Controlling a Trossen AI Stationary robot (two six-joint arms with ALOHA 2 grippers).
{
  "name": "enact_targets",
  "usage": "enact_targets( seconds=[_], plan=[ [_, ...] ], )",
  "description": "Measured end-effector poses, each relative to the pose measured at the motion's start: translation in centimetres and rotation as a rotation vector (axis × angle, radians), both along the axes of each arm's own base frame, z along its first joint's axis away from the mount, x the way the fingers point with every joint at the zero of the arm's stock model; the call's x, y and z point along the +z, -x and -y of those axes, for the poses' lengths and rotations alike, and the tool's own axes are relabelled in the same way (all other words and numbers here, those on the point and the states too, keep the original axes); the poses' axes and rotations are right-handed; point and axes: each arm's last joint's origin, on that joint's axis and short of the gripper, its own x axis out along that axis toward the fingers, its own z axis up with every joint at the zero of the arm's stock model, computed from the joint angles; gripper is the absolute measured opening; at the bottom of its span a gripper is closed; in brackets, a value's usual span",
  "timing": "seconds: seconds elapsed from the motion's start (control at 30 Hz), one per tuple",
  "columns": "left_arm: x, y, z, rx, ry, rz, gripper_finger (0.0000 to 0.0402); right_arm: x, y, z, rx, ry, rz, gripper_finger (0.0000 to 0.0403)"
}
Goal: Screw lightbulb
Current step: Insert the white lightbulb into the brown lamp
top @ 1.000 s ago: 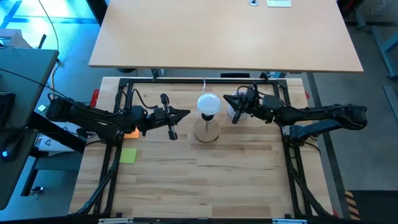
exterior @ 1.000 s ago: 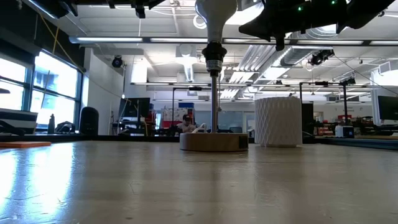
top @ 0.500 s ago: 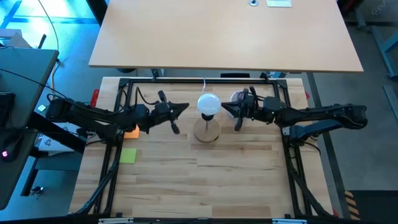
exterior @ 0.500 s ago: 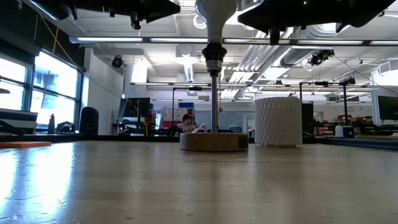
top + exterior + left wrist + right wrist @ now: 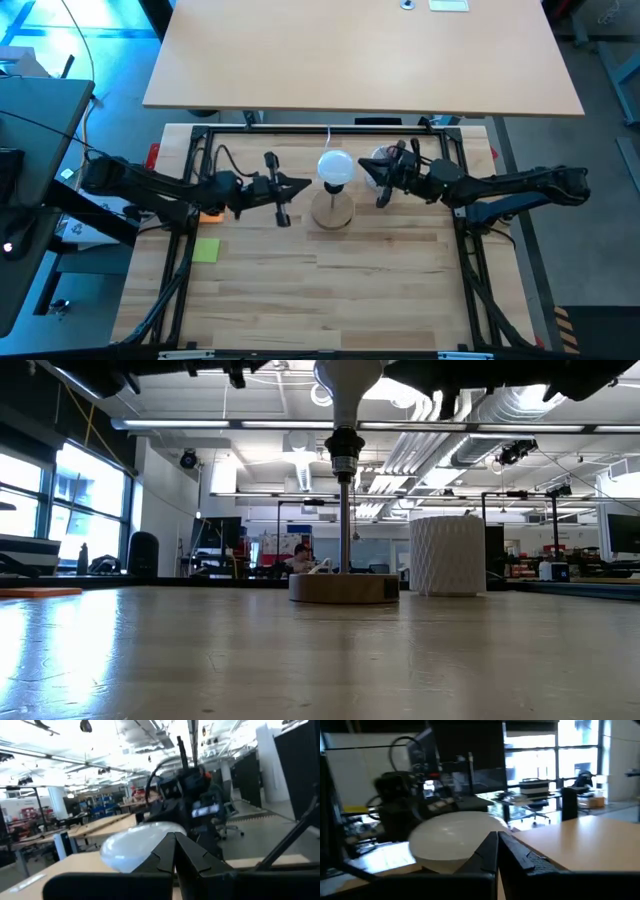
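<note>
The white frosted lightbulb [image 5: 336, 168] stands upright with its base in the black socket [image 5: 344, 455] on a thin stem above the round wooden disc [image 5: 332, 212]. The disc rests on the table. My left gripper [image 5: 306, 184] is shut, level, a little to the left of the bulb, with a small gap. My right gripper [image 5: 361, 167] is shut, level, right at the bulb's right side. The bulb shows behind the shut fingertips in the left wrist view [image 5: 135, 850] and in the right wrist view [image 5: 452, 842]. My right gripper's shut fingertips [image 5: 492, 845] point level from the table's right at the bulb's right side [image 5: 352, 168]. I cannot tell whether they touch it.
A white ribbed cup [image 5: 447, 555] stands to the right of the disc, partly under my right arm [image 5: 382, 158]. An orange block [image 5: 210, 212] and a green note [image 5: 206, 250] lie at the table's left. The near half of the table [image 5: 330, 300] is bare wood.
My right gripper has risen a little beside the bulb and has turned about its long axis. My left gripper has shifted only a little. The bulb and the disc have stayed in place.
</note>
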Motion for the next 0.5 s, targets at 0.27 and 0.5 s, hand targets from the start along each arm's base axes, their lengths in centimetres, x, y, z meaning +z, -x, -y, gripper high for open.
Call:
enact_targets(
  seconds=[0.27, 0.5],
  plan=[
    [-1.0, -2.0, -1.4, 0.089, 0.044, -0.042, 0.0000, 0.8, -0.4, -1.6, 0.121, -0.005, -0.011, 0.0000],
    [-0.5, -1.3, -2.0, 0.292, 0.040, -0.070, 0.0000, 1.6, -0.7, -3.9, 0.190, 0.079, -0.096, 0.0000]
  ],
)
